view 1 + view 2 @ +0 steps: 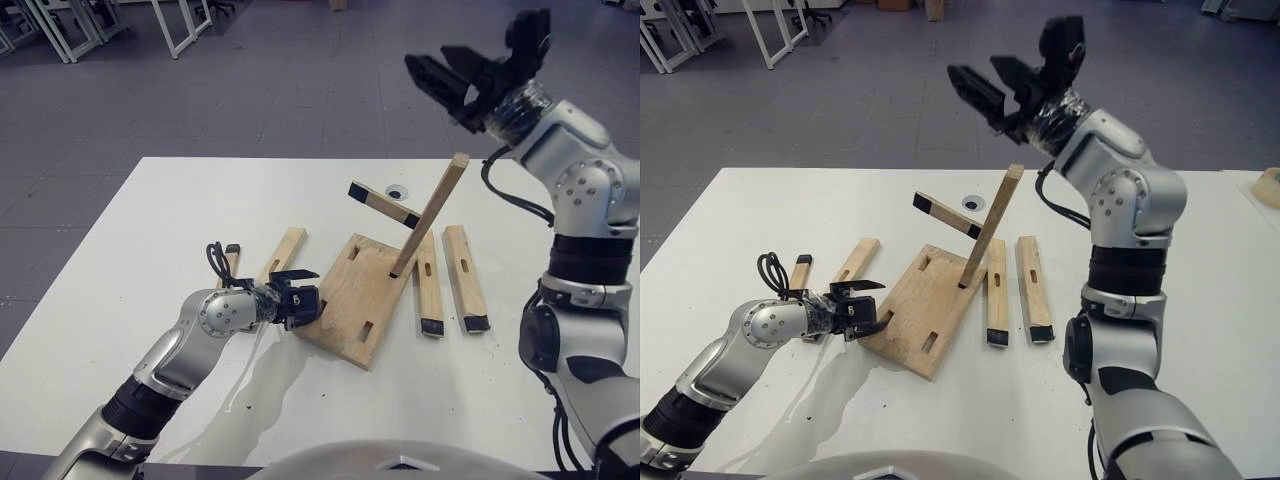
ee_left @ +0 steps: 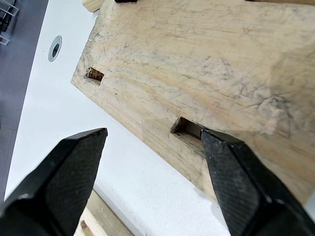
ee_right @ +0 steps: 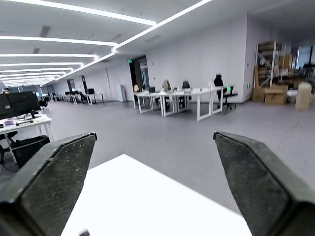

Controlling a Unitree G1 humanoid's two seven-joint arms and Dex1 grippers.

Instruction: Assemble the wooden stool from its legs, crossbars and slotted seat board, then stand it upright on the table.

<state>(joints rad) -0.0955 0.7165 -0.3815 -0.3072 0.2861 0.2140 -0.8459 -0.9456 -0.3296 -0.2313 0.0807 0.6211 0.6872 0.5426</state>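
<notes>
This is a big open office or lab hall. Long light strips (image 3: 74,14) run along the ceiling over rows of white desks (image 3: 182,96) with chairs (image 3: 229,94) and monitors (image 3: 19,102). Shelves (image 3: 273,64) by one wall hold cardboard boxes (image 3: 302,96). The floor (image 1: 250,90) is plain grey, and the work lies on a white table (image 1: 150,230).

Leg (image 1: 428,215) apparently in seat board (image 1: 345,305) slot
</notes>
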